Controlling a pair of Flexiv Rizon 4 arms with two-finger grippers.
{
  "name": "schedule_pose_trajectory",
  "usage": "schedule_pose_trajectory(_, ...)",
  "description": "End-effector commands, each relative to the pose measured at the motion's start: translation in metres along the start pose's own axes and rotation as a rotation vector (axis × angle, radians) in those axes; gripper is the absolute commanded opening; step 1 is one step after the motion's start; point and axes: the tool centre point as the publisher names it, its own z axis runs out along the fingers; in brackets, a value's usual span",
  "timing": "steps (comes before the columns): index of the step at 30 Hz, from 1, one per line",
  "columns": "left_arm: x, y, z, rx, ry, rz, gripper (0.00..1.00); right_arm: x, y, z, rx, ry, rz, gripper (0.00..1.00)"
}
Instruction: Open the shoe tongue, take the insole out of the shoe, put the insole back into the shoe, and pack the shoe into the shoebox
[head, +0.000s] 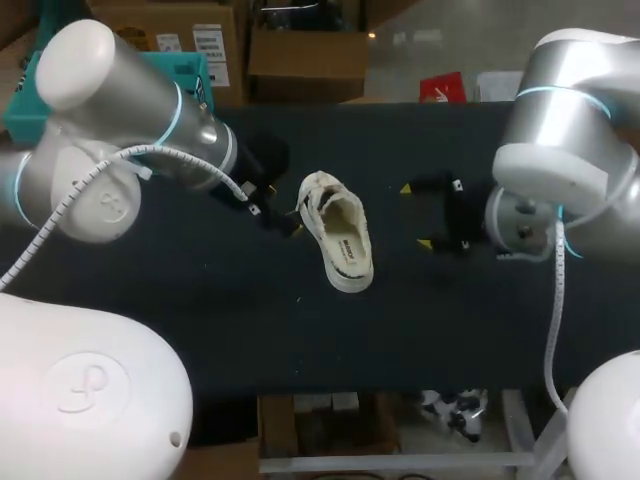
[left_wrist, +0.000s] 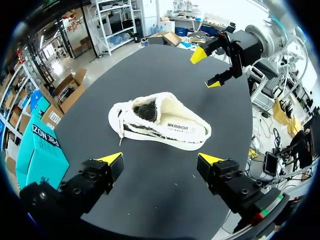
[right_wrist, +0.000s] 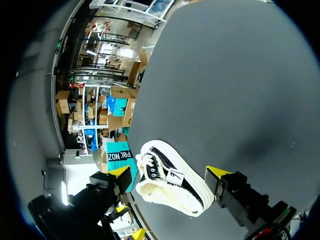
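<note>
Alt text: A white low-top shoe (head: 338, 243) lies on a dark surface (head: 180, 300) between two robot grippers.

The left gripper (head: 280, 210) sits just beside the laced front end of the shoe. Its fingers are spread wide and hold nothing. From its wrist, the shoe lies ahead of the fingers, stretched across the gap between them.

The right gripper (head: 415, 215) is near the shoe's other side but apart from it. It is also released and empty, with the shoe ahead of its fingers.

The shoe looks light. Its upper seems to be soft cloth with a fuzzy-looking edge around the opening, and it would probably crumple under a pinch. The pale sole (right_wrist: 192, 192) looks like the stiffer part. The insole (left_wrist: 177, 127) shows through the opening at the heel end and appears thin and bendy. Loose laces (left_wrist: 120, 131) trail from the front. The tongue is hard to make out among them.

A firm hold would likely be across the sole and side wall near the heel, to pin the shoe down. The other gripper could then pinch the tongue's free edge, and later the exposed heel edge of the insole. Being so light, the shoe may slide or lift when pulled, and the laces may snag
</note>
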Motion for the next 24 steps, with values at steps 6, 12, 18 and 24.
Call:
schedule_pose_trajectory(6,0.002,-0.008,0.003,-0.033,-0.02,-0.004,1.0,0.004,0.006,-0.005,1.009,0.029,-0.016,1.0)
schedule_pose_trajectory(12,0.003,-0.011,0.002,-0.026,0.001,-0.013,1.0,0.004,0.006,-0.005,1.009,0.029,-0.016,1.0)
schedule_pose_trajectory(18,0.006,-0.015,0.009,-0.066,0.014,-0.159,1.0,0.018,0.023,-0.01,1.11,-0.009,-0.022,1.0)
schedule_pose_trajectory(24,0.008,-0.014,0.012,-0.08,0.0,-0.201,1.0,0.02,0.028,-0.01,1.204,0.003,-0.045,1.0)
